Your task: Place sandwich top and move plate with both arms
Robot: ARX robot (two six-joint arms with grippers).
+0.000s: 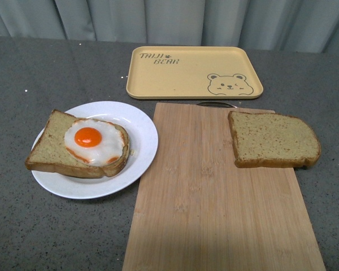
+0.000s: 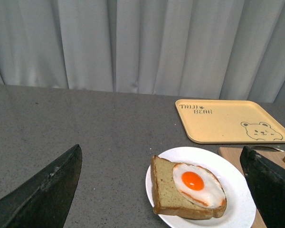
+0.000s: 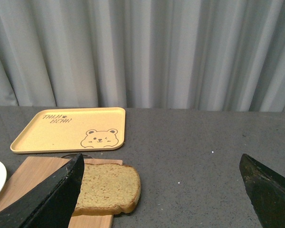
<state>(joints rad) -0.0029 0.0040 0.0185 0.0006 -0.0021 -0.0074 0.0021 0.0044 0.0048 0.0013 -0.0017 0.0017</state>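
The sandwich top (image 1: 274,139), a plain brown bread slice, lies on the right edge of a wooden cutting board (image 1: 214,197); it also shows in the right wrist view as the sandwich top (image 3: 107,189). The white plate (image 1: 141,127) sits left of the board and carries a bread slice with a fried egg (image 1: 93,141). No arm shows in the front view. My left gripper (image 2: 164,190) is open, raised well back from the plate (image 2: 237,190). My right gripper (image 3: 164,190) is open, with the sandwich top beside one of its fingers (image 3: 52,199).
A yellow tray with a bear drawing (image 1: 195,72) lies behind the board, near the grey curtain. A dark grey tabletop (image 1: 22,79) surrounds everything. A thin metal loop (image 1: 216,104) shows at the board's far edge.
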